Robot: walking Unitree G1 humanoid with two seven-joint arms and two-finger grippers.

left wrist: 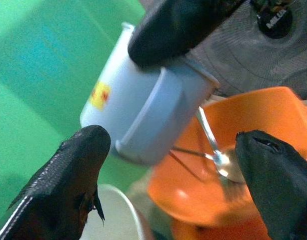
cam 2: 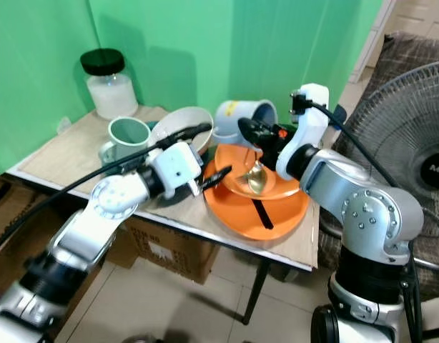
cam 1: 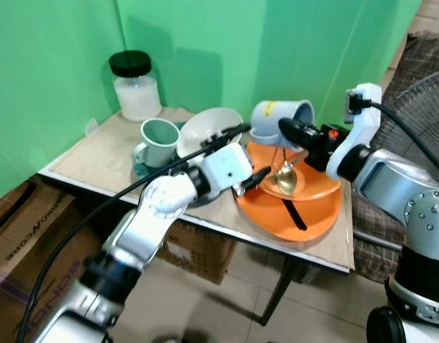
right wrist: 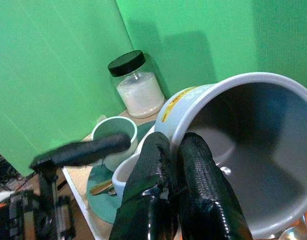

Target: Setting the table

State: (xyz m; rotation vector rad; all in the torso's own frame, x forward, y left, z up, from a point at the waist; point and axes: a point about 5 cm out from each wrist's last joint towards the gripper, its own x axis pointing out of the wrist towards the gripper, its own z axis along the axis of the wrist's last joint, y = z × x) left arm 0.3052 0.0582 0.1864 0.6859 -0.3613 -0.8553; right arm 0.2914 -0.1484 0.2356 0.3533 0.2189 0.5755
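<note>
While the silver left arm reaches in from the near table edge, the left gripper point(cam 1: 242, 158) sits with its black fingers spread wide, one above the white bowl's rim, the other low beside the orange plate; nothing lies between them.

Nearest container: flat round orange plastic plate point(cam 1: 316, 218) at the table's near right corner. A dark flat utensil point(cam 1: 294, 214) lies across its surface. Stacked on the plate's far half is a shallow orange bowl point(cam 1: 309, 184), which holds a gold metal spoon point(cam 1: 285, 177), its handle leaning up toward the mug.

Task object: pale blue-grey ceramic mug point(cam 1: 281, 113) with a yellow mark on its side, tipped on its side above the orange bowl, mouth facing the robot's right. Interior looks empty in the right wrist view.

Right gripper point(right wrist: 179, 162): fingers pressed close together, pinching the mug's rim, one inside and one outside. In the left wrist view the mug point(left wrist: 143, 110) hangs between the left fingers' line but apart from both.

Further left: white ceramic bowl point(cam 1: 207, 127), tilted; mint green mug point(cam 1: 157, 142) on a teal saucer point(cam 1: 140, 165).

Far corner: glass jar with black lid point(cam 1: 135, 84), part filled with white powder, against the green backdrop point(cam 1: 205, 43). Wooden table top point(cam 1: 98, 157) carries all items.
</note>
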